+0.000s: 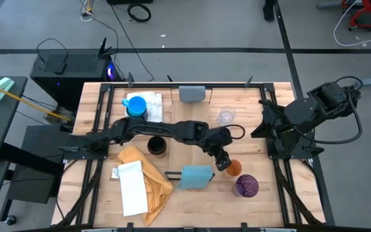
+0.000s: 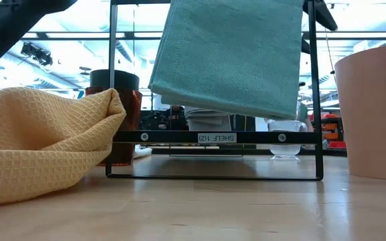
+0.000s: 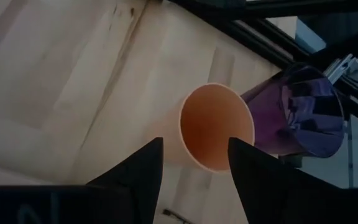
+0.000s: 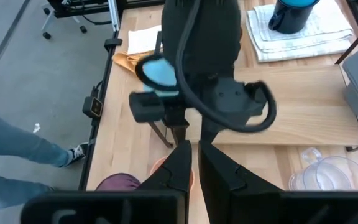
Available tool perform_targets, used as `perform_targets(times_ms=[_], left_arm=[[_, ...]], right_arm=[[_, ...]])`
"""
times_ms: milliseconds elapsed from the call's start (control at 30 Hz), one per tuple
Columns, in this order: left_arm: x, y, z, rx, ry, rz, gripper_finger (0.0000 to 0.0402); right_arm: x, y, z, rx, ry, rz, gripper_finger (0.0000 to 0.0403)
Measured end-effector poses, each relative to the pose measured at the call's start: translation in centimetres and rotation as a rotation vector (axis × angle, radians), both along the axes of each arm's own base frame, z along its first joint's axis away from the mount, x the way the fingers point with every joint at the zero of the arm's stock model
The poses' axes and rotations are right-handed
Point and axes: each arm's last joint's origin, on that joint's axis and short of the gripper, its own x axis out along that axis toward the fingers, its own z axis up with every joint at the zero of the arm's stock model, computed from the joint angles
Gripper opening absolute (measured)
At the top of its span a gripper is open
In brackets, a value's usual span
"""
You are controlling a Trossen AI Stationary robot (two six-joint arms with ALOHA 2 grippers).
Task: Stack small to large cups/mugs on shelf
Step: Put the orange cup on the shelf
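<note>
The orange cup (image 1: 234, 169) stands upright on the tabletop, with the purple translucent cup (image 1: 247, 186) just beside it. My left gripper (image 1: 223, 161) reaches slanting down to the orange cup (image 3: 213, 124) and is open (image 3: 196, 142); one finger shows before the cup's mouth and the other beside its outer wall. My right gripper (image 4: 194, 163) is shut, raised at the table's right side. The shelf (image 4: 303, 102) runs from the grey block (image 1: 192, 94) to the light blue cloth (image 1: 195, 175). The black cup (image 1: 156, 145), blue mug (image 1: 136, 106) and clear glass (image 1: 226, 116) stand apart. My left gripper stands open at the orange cup's rim (image 3: 185, 118), coming slanting down from the table's left. Whether either finger touches the cup I cannot tell.
A yellow cloth (image 1: 148, 177) and a white sheet (image 1: 131, 188) lie at the near left. The blue mug rests on a folded white towel (image 1: 152, 103). Black frame rails (image 1: 282, 154) run along both sides of the table. My left arm crosses over the shelf's middle.
</note>
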Motion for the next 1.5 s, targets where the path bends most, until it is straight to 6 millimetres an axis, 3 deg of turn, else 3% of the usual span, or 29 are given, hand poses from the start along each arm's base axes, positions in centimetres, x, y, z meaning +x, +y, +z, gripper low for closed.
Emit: perform_targets(times_ms=[500, 933, 1500], left_arm=[[0.2, -0.2, -0.8, -0.112, 0.042, 0.114, 0.0186], [0.5, -2.1, -2.5, -0.106, 0.064, 0.090, 0.0181], [0.8, -2.0, -2.3, -0.106, 0.023, 0.118, 0.0178]], right_arm=[[0.0, -0.1, 0.0, -0.024, -0.009, -0.020, 0.0036], [0.0, -0.1, 0.0, -0.023, -0.010, -0.020, 0.0036], [0.1, 0.0, 0.0, -0.015, -0.015, -0.026, 0.0036]])
